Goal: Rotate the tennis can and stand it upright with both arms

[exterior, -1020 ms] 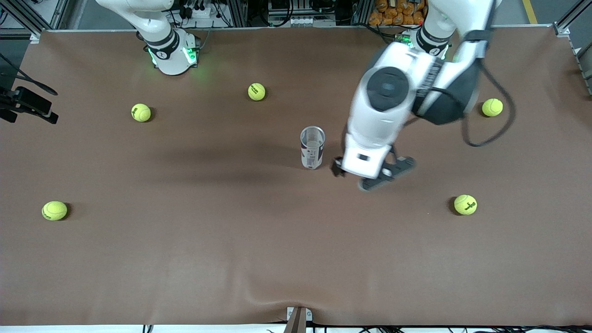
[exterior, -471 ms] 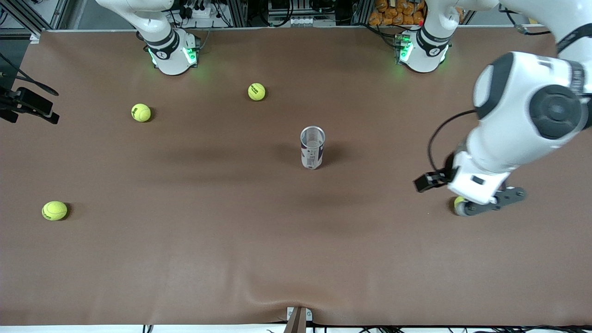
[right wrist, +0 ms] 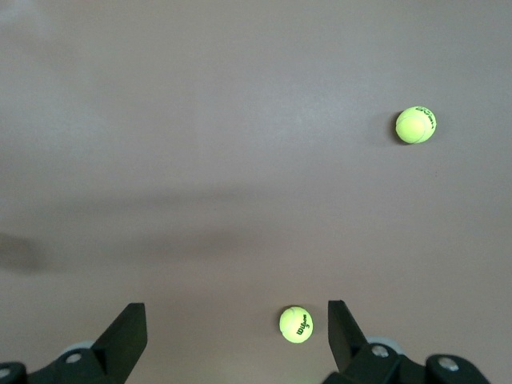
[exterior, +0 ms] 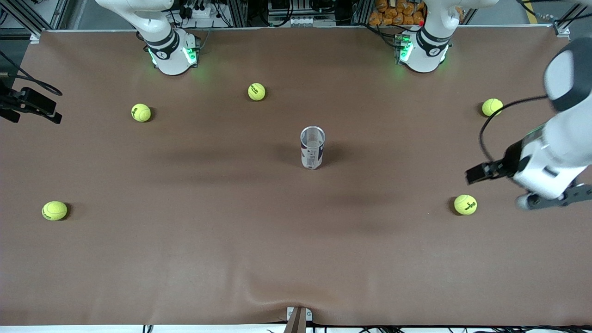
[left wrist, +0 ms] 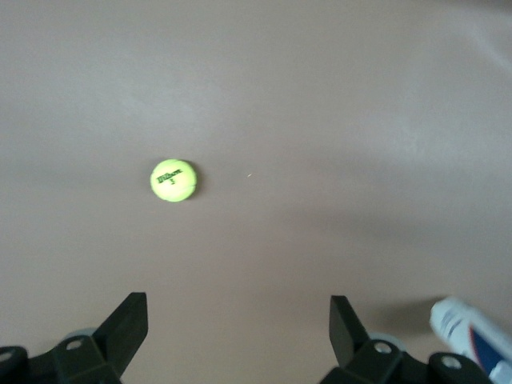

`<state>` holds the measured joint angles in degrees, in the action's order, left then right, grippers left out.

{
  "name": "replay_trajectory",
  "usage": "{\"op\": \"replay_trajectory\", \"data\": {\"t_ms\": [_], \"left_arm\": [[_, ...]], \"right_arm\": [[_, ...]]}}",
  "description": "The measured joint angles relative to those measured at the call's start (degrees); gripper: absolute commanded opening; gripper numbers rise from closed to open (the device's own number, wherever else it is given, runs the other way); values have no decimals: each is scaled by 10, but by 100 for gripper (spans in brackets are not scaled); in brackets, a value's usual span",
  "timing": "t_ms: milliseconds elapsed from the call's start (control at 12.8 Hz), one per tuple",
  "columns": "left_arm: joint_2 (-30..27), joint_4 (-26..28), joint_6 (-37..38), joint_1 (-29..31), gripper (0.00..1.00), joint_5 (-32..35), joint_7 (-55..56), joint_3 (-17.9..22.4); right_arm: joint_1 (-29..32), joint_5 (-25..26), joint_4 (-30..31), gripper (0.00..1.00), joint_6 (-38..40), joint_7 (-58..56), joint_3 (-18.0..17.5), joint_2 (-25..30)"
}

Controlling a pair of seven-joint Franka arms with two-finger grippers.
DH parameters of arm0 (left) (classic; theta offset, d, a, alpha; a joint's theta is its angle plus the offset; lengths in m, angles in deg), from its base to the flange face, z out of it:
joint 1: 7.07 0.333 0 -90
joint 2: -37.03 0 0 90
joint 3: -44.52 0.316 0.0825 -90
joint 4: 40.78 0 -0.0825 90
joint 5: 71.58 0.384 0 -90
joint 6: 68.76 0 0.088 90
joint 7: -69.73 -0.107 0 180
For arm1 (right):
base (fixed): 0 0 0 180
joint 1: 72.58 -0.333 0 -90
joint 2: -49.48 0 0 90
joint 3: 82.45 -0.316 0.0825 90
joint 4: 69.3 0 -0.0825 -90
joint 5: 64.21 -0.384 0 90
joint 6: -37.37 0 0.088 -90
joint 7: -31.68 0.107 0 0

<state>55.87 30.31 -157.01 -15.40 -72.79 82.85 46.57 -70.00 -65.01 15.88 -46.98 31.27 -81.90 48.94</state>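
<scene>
The tennis can [exterior: 312,152] stands upright on its own in the middle of the brown table, open silvery rim up, white and dark-blue label on its side. My left gripper [exterior: 550,200] is open and empty, up over the table's left-arm end, well away from the can and close to a yellow-green tennis ball [exterior: 465,204]. The left wrist view shows the open left gripper [left wrist: 238,328] with that ball [left wrist: 173,180] on the bare table. My right gripper [right wrist: 236,336] is open and empty above the table; the front view shows that arm's base [exterior: 172,53] and gripper.
Several tennis balls lie scattered: one [exterior: 256,91] and another [exterior: 141,112] near the right arm's base, one [exterior: 54,210] at the right-arm end, two [exterior: 492,107] at the left-arm end. The right wrist view shows two balls [right wrist: 416,125] [right wrist: 296,324]. My black right gripper [exterior: 30,104] juts in.
The left arm has swung from right beside the can out to the left-arm end of the table. The can has stayed upright and still.
</scene>
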Motion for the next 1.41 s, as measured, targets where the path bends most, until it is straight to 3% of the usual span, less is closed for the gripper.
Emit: {"op": "replay_trajectory", "data": {"t_ms": [235, 471, 627, 863, 1412], "left_arm": [[-84, 73, 23, 18, 100, 0, -62, 35], [-180, 188, 17, 21, 100, 0, -62, 34], [-220, 232, 13, 21, 100, 0, -62, 29], [-231, 242, 6, 21, 100, 8, -62, 28], [-191, 198, -17, 20, 100, 22, -74, 39]], "right_arm": [[0, 0, 0, 100, 2, 0, 0, 0], [0, 1, 0, 100, 3, 0, 0, 0], [0, 1, 0, 100, 3, 0, 0, 0], [0, 1, 0, 100, 3, 0, 0, 0], [0, 1, 0, 100, 3, 0, 0, 0]]}}
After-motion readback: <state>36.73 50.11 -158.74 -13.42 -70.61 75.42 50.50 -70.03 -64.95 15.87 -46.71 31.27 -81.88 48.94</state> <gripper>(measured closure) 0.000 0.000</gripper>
